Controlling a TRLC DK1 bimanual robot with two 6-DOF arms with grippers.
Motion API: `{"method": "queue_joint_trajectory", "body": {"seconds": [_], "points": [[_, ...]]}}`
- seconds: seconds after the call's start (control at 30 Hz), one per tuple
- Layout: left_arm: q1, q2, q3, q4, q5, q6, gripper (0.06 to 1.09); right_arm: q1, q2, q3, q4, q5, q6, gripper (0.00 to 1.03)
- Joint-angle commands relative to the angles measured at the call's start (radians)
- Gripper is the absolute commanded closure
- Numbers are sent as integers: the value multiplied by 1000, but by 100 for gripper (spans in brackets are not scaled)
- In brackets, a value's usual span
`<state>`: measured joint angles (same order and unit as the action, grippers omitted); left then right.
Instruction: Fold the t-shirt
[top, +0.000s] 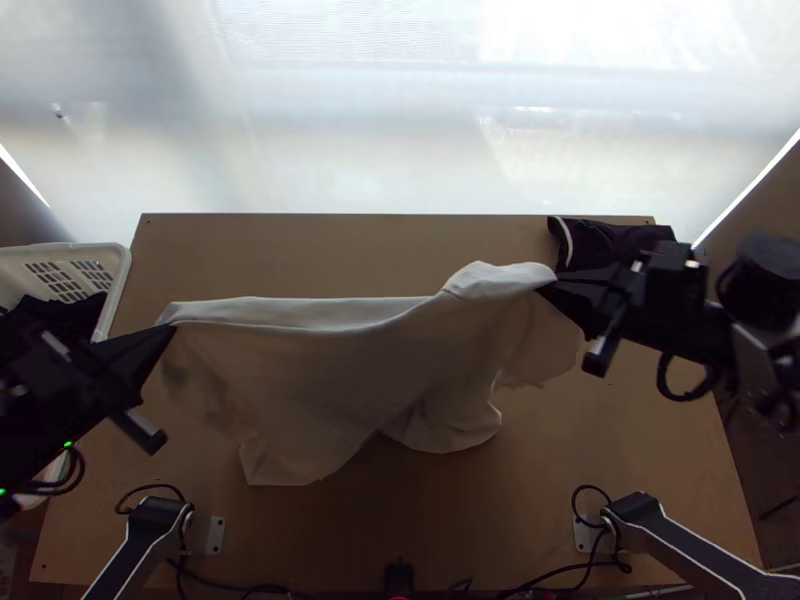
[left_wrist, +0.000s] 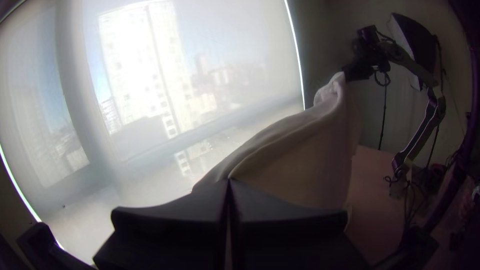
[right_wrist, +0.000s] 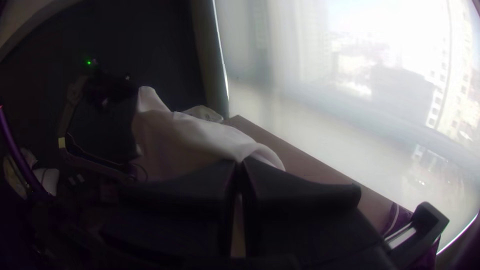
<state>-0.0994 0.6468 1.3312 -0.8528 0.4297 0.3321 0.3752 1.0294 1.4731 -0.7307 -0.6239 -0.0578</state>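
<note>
White t-shirt (top: 330, 370): held up over the wooden tabletop (top: 290, 250), stretched sideways between the two arms. Left pincer (top: 172, 328): clenched on the shirt at one end of its upper edge. Right pincer (top: 542, 288): clenched on the other end, where the cloth bunches into a raised fold. Between them the upper edge sags slightly; below it the fabric hangs in loose, uneven drapes. Whether the lowest part touches the wood, I cannot tell. Surroundings: white plastic basket (top: 122, 268) beside the left arm, dark cloth (top: 60, 312) inside; dark garment with white trim (top: 610, 240) at the tabletop's far right corner.
</note>
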Motion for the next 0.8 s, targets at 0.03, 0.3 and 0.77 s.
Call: {"method": "queue_joint_trajectory", "body": {"seconds": [0.03,0.3,0.77], "points": [[79,59,-340,308,0,124,105,-22,189,-125,185,3,-43,100],[182,383,-395,681,3,153,105,-70,475,-105,398,6,-76,100],[194,958,6,888,-144,168,105,-128,956,263,502,194,-108,100]]}}
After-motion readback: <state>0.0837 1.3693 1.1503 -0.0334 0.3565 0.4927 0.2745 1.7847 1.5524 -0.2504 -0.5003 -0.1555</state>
